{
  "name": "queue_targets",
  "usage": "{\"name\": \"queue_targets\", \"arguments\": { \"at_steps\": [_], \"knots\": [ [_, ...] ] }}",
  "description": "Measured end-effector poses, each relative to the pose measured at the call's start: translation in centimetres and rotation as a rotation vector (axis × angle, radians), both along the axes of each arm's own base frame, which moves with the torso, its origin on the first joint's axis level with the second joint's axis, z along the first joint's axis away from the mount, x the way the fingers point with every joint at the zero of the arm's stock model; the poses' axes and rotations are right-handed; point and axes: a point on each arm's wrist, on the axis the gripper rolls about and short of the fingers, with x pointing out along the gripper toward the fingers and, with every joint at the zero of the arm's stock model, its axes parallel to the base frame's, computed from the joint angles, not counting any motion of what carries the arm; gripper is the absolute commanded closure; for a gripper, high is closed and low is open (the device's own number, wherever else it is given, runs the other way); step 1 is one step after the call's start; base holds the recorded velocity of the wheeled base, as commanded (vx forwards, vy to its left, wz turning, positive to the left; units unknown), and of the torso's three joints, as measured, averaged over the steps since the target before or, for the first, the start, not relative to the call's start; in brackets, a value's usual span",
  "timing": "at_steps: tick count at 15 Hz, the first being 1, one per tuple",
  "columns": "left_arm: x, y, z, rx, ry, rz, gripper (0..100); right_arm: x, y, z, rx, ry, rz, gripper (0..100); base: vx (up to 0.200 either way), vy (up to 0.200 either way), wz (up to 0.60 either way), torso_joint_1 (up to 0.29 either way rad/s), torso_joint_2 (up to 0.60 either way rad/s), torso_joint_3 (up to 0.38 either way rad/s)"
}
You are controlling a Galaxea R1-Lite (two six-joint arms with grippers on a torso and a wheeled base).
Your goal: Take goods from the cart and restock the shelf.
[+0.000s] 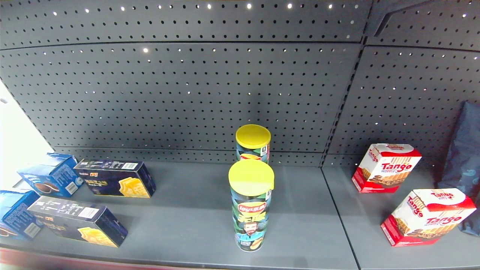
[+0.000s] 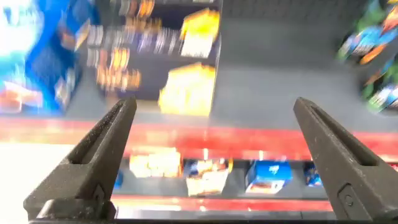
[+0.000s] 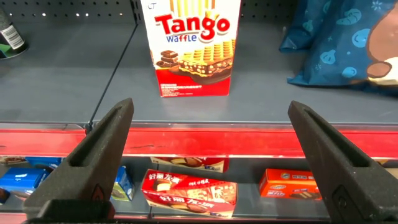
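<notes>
On the shelf point(image 1: 187, 210), a tall front can point(image 1: 250, 210) with a yellow lid stands upright near the front edge. A second can point(image 1: 253, 142) of the same kind stands just behind the front can. Well to the left of the front can lie two dark boxes point(image 1: 116, 178) on their sides, with two blue boxes point(image 1: 50, 180) farther left. Well to its right stand two red-and-white wafer boxes point(image 1: 388, 168), and beyond them a dark blue bag point(image 1: 467, 150).

The left gripper point(image 2: 214, 102) faces the shelf's front edge on the dark-box side of the front can, and its fingers are spread wide with nothing between them. The right gripper point(image 3: 211, 104) faces the nearer wafer box on the other side, its fingers likewise apart and empty.

Goods of this kind are probably light. A can is likely a stiff but smooth tube that tips easily, so it is best held across the body about mid-height. A box is thin card that dents, so it is best gripped gently across its narrow faces
</notes>
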Motion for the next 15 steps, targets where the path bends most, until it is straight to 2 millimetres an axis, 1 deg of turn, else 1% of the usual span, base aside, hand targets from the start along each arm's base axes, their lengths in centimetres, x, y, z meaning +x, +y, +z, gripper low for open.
{"name": "queue_targets", "arguments": {
  "at_steps": [2,3,6,8,9,12,15],
  "knots": [
    [-0.8,0.0,-1.7,-0.02,-0.027,-0.001,0,0.0,0.0,0.0,0.0,0.0,0.0,0,0.0,0.0,0.0,0.0,0.0,0.0],
    [-1.0,0.0,-2.1,-0.021,-0.038,0.01,0,0.0,0.0,0.0,0.0,0.0,0.0,0,0.0,0.0,0.0,0.0,0.0,0.0],
    [-1.4,-0.2,-2.4,-0.014,-0.07,0.093,0,0.0,0.0,0.0,0.0,0.0,0.0,0,0.0,0.0,0.0,0.0,0.0,0.0],
    [-1.5,-0.2,-2.7,0.054,-0.066,0.123,0,0.0,0.0,0.0,0.0,0.0,0.0,0,0.0,0.0,0.0,0.0,0.0,0.0],
    [-1.7,-0.1,-3.0,0.073,-0.058,0.12,0,0.0,0.0,0.0,0.0,0.0,0.0,0,0.0,0.0,0.0,0.0,0.0,0.0],
    [-2.0,-0.3,-3.2,0.093,-0.108,0.029,0,0.0,0.0,0.0,0.0,0.0,0.0,0,0.0,0.0,0.0,0.0,0.0,0.0],
    [-2.1,-0.3,-3.2,0.09,-0.121,0.026,0,0.0,0.0,0.0,0.0,0.0,0.0,0,0.0,0.0,0.0,0.0,0.0,0.0]
  ]
}}
